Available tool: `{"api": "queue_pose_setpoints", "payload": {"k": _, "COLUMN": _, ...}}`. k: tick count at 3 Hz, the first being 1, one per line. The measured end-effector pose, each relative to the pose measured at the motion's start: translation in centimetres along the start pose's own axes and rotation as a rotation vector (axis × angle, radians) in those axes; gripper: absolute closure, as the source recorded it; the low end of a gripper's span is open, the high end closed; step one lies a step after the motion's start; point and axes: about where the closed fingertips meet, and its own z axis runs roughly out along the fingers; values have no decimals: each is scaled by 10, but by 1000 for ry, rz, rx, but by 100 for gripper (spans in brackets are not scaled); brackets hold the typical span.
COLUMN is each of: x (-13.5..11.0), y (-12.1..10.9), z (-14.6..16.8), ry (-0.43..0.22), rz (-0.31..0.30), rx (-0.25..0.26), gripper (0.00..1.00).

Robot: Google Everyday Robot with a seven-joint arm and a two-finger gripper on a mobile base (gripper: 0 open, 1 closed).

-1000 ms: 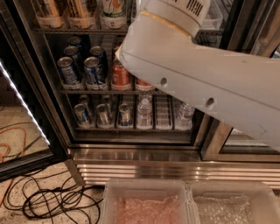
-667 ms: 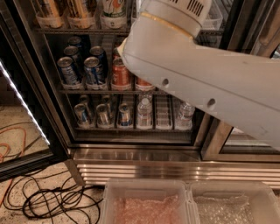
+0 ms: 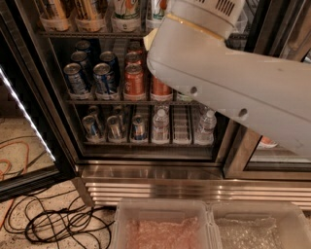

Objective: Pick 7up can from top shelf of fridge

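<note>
The fridge (image 3: 63,121) stands open in front of me, its dark frame around wire racks of drinks. At the top edge of the view the top shelf (image 3: 92,34) holds tall cans in white plastic lanes. Two are tan; beside them a white can with green and red print, the 7up can (image 3: 127,10), shows only its lower part. A second white can (image 3: 156,9) stands right of it, partly behind my arm. My big white arm link (image 3: 228,82) crosses the upper right and hides the shelf's right side. My gripper is out of view.
The middle rack holds short blue cans (image 3: 103,78) and orange cans (image 3: 134,78). The lower rack holds small cans and water bottles (image 3: 160,127). The ribbed steel base (image 3: 160,187) is below. Black cables (image 3: 53,223) lie on the floor at left. Two clear bins (image 3: 163,226) sit at the bottom.
My arm link has moved to the right, uncovering more of the orange cans on the middle rack. The fridge and its drinks have not moved.
</note>
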Motion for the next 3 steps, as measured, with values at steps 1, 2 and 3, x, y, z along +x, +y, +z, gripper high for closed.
{"api": "queue_pose_setpoints", "payload": {"k": 1, "x": 0, "y": 0, "z": 0, "ry": -1, "rz": 16, "rx": -1, "gripper": 0}}
{"api": "queue_pose_setpoints", "payload": {"k": 2, "x": -2, "y": 4, "z": 2, "ry": -17, "rz": 23, "rx": -9, "gripper": 0}}
{"api": "queue_pose_setpoints", "payload": {"k": 3, "x": -17, "y": 17, "z": 18, "ry": -62, "rz": 85, "rx": -21, "gripper": 0}}
